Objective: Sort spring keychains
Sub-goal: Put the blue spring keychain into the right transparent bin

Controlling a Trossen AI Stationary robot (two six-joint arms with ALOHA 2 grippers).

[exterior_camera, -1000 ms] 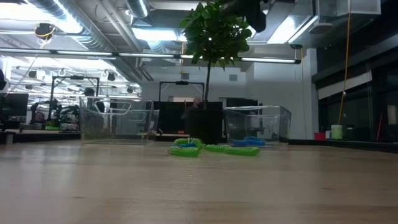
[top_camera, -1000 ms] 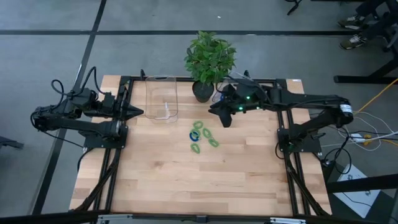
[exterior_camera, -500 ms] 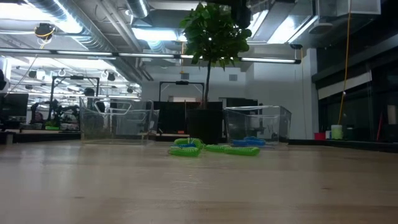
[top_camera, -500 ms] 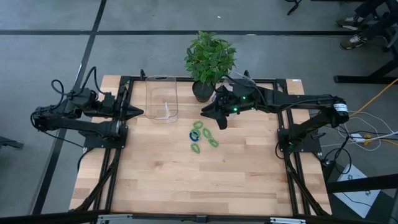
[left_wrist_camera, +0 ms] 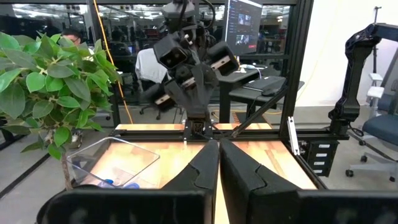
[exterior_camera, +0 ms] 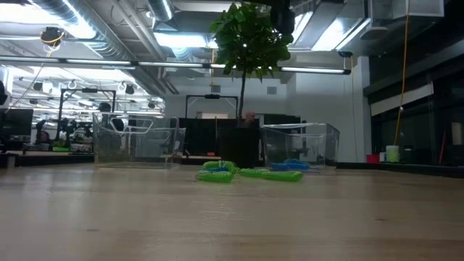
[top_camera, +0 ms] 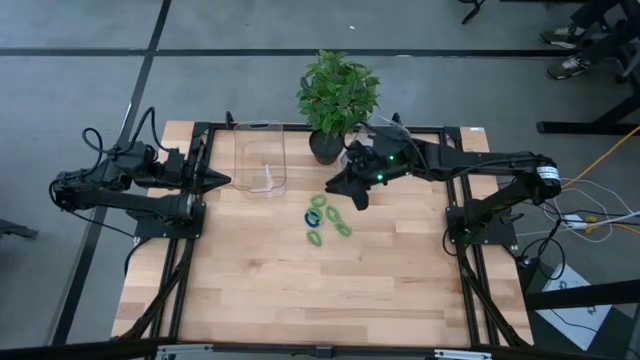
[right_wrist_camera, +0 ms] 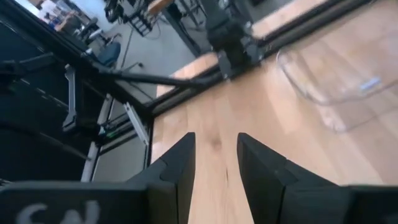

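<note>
Your right gripper [top_camera: 338, 187], fingers apart & empty, hangs well above the level of the spring keychains [top_camera: 326, 218] clustered mid-table. They lie touching, so you may snag two. Left gripper [top_camera: 226, 181] shut, parked.

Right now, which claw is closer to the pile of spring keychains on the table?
The right claw: it hangs part open well above the level of the spring keychains, toward the plant side. The left claw waits shut at the table's left edge, beyond the clear bin.
</note>
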